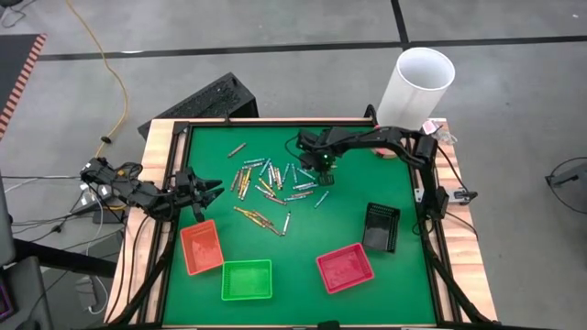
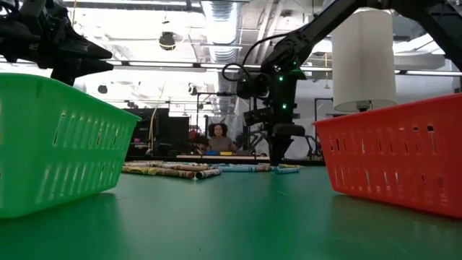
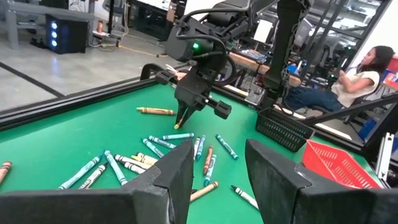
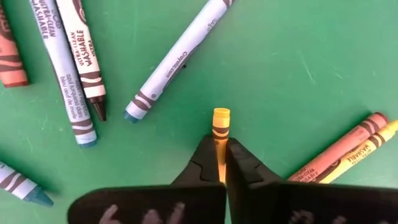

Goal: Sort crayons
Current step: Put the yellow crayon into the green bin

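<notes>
Many crayons [image 1: 266, 188] lie loose on the green mat's far middle: light blue, grey, gold and reddish-brown sticks; they also show in the left wrist view [image 3: 155, 152] and the low view [image 2: 195, 170]. My right gripper [image 1: 323, 167] stands over their right edge, fingers down, shut on a yellow crayon [image 4: 221, 124], also seen in the left wrist view [image 3: 182, 118]. My left gripper [image 1: 209, 191] is open and empty at the mat's left side, above the orange tray's far end; its fingers [image 3: 180, 174] point toward the pile. My right gripper pinches the yellow crayon between its two fingers, on the crayon's shaft [image 4: 219, 142] back from its free end [image 4: 221, 114]. The fingers come from above, pointing down, and the crayon runs along them. It hangs about upright below the fingertips [image 3: 186, 111], seemingly just clear of the mat.
An orange tray [image 1: 202, 247], a green tray [image 1: 246, 280] and a red tray [image 1: 345, 268] stand along the mat's near side; a black tray [image 1: 381, 227] is at the right. A white cylinder [image 1: 422, 84] stands at the far right corner. A person [image 3: 364, 74] sits beyond the table.
</notes>
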`<act>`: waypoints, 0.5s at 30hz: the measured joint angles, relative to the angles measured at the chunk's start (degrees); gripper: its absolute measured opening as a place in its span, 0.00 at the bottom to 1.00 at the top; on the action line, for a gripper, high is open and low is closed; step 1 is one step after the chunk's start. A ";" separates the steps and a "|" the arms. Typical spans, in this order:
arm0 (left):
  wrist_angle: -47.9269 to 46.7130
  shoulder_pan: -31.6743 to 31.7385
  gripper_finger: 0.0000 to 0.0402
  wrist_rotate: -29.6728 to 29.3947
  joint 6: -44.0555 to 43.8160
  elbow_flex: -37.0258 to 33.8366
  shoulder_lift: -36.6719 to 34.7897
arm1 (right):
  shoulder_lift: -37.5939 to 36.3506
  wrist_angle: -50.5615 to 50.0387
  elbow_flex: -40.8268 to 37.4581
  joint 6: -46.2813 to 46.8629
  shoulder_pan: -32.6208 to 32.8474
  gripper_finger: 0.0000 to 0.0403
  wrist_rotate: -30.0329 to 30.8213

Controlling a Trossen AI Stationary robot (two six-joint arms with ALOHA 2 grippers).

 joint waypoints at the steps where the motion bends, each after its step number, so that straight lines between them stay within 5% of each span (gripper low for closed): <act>1: 0.00 0.00 0.34 0.00 -0.01 0.00 0.00 | -0.30 0.41 -0.06 0.05 0.00 0.01 0.05; 15: 0.09 0.00 0.34 -0.02 0.08 0.00 0.00 | -16.85 -3.89 0.00 14.65 0.81 0.00 0.22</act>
